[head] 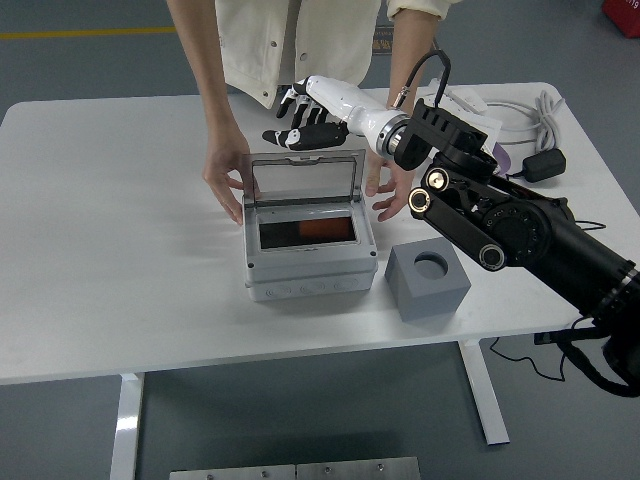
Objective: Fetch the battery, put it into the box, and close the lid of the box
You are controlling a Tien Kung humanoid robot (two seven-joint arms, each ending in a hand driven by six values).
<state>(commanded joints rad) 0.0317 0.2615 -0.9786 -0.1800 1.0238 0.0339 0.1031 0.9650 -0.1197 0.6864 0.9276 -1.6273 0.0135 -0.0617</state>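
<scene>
1. The white rectangular surface (pixel 120 250) fills most of the view, with a person in a cream jacket (pixel 290 45) standing at its 12 o'clock edge.
2. The robot's black right arm (pixel 520 235) enters from 4 o'clock and reaches up and inward over the surface.
3. A light grey plastic box (pixel 310 270) sits near the centre, its clear-windowed grey lid (pixel 300 178) raised upright on the far side.
4. Inside the box, a dark cavity shows an orange cylindrical battery (pixel 318 230) lying low within it — only part of it is visible.
5. A grey cube-shaped block with a round hole on top (pixel 428 280) stands just beside the box, at its 3 o'clock.
6. The white-and-black right hand (pixel 312 118) hovers above the lid's top edge, at the box's 12 o'clock — fingers spread and relaxed, holding nothing.
7. The person's one hand (pixel 225 180) rests against the box's 9 o'clock side near the lid; the other hand (pixel 390 190) lies on the surface at the box's 2 o'clock.
8. A white power strip (pixel 455 100) and a black adapter (pixel 543 165) lie towards 2 o'clock.
</scene>
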